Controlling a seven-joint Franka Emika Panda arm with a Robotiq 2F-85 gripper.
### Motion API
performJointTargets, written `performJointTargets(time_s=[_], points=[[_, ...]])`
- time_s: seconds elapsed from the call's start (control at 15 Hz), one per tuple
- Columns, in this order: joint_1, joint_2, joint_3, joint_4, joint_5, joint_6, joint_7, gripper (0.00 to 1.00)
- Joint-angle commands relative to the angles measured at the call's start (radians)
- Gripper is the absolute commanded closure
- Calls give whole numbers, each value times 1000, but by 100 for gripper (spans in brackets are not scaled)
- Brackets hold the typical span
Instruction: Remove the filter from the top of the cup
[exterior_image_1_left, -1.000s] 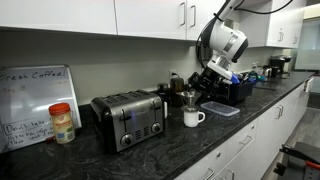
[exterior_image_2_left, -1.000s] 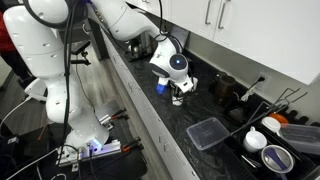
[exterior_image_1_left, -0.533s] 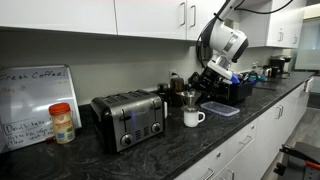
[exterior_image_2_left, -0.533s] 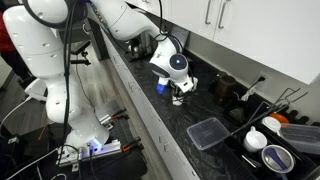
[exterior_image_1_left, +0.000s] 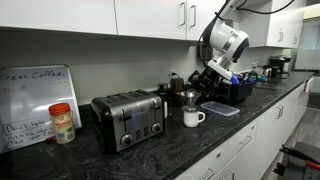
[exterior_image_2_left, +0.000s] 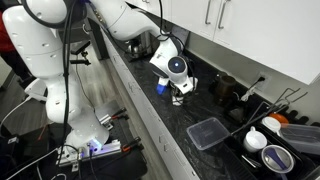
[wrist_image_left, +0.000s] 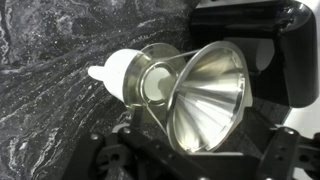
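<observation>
The white cup (exterior_image_1_left: 194, 118) stands on the dark countertop to the right of the toaster, with the metal funnel-shaped filter (exterior_image_1_left: 189, 98) sitting on top of it. In the wrist view the silvery filter (wrist_image_left: 207, 95) fills the middle with its wide mouth toward the camera, and the cup (wrist_image_left: 124, 74) and its handle show behind it at the left. My gripper (wrist_image_left: 196, 152) is open, with a dark finger (wrist_image_left: 108, 152) on each side of the filter's lower rim. Whether the fingers touch it cannot be told. In an exterior view the gripper (exterior_image_1_left: 207, 84) hangs just right of the filter.
A silver toaster (exterior_image_1_left: 128, 118), a red-lidded jar (exterior_image_1_left: 62, 123) and a whiteboard (exterior_image_1_left: 35, 100) stand to the left. A black box-shaped holder (exterior_image_1_left: 233, 88) and a clear tray (exterior_image_1_left: 220, 108) lie close on the right. Bowls (exterior_image_2_left: 256, 140) sit farther along the counter.
</observation>
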Motion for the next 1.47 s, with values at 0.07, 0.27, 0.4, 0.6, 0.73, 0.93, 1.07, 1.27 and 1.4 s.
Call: performJointTargets(time_s=[0.07, 0.27, 0.4, 0.6, 0.73, 0.93, 1.07, 1.27, 1.4], points=[[-8, -16, -6, -20, 22, -18, -31, 0], [-9, -19, -9, -33, 20, -20, -29, 0], [-9, -19, -9, -40, 23, -22, -33, 0], [-7, -18, -8, -44, 29, -24, -36, 0], [-6, -18, -7, -45, 29, -24, -37, 0], [-3, -18, -4, -44, 34, -21, -43, 25], [-2, -19, -4, -43, 35, -23, -49, 34], [-3, -19, -3, -44, 40, -23, -56, 56], [-3, -20, -3, -44, 42, -23, -60, 70]])
